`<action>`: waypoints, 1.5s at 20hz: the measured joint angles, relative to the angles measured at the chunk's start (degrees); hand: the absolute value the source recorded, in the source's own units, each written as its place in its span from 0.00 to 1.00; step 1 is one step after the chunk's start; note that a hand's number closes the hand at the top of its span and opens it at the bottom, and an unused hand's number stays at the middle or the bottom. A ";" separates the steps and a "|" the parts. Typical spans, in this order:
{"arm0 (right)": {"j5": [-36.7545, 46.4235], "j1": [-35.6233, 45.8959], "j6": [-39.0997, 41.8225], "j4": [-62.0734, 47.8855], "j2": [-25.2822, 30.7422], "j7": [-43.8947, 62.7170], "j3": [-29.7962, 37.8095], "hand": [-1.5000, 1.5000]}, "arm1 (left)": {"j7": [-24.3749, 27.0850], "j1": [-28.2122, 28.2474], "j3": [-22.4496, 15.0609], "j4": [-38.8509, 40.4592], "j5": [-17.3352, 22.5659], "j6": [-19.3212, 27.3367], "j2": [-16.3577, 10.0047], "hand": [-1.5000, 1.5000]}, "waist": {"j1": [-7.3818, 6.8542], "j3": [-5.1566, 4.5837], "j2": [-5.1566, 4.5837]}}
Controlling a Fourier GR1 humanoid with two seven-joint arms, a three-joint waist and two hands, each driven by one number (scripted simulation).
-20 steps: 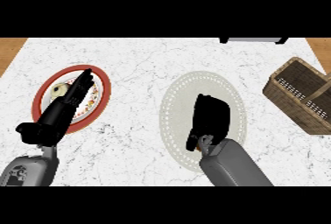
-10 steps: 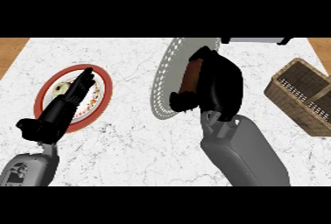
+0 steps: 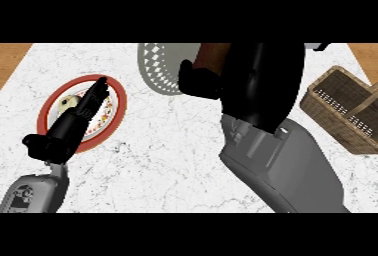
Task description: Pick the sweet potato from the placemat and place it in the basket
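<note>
At the left, our left hand (image 3: pixel 74 120) rests open, fingers straight, over the red-rimmed plate (image 3: pixel 50 100), holding nothing. At far centre our right hand (image 3: pixel 251 75) is curled round the sweet potato (image 3: pixel 214 52), whose brown end shows at the right edge of the round placemat (image 3: pixel 159 62). The wicker basket (image 3: pixel 347 110) lies right of that hand and slightly nearer, so we judge the carry goes rightward.

Reddish-brown sweet potato (image 3: pixel 212 54), held, mostly hidden
</note>
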State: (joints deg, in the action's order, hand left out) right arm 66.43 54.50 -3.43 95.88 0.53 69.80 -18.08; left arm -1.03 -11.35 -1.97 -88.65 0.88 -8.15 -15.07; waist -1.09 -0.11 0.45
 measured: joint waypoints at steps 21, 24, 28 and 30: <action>14.06 15.67 5.04 -13.14 5.49 -5.41 26.31 1.00 | -1.10 -0.01 1.00 -1.60 -0.43 0.01 0.21 0.50 | 0.74 0.07 -0.44; 14.91 16.10 4.03 -14.52 8.79 -7.08 30.51 1.00 | -1.31 0.79 1.33 -2.62 -0.02 -0.51 -0.11 0.50 | 0.60 0.08 -0.45; 14.87 15.60 3.25 -15.18 12.41 -8.64 34.86 1.00 | -0.26 2.38 1.56 -3.07 0.01 -1.06 -0.12 0.50 | 0.75 0.09 -0.42; 14.67 15.26 2.93 -16.25 13.79 -9.16 36.59 1.00 | 0.40 1.56 1.79 -1.68 -0.48 -0.89 0.06 0.50 | 0.89 0.10 -0.46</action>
State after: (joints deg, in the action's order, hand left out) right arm 81.09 69.76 -0.50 79.63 14.32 60.64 18.52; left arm -0.63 -9.79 -0.18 -90.33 0.40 -9.04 -15.01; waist -0.20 -0.01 -0.02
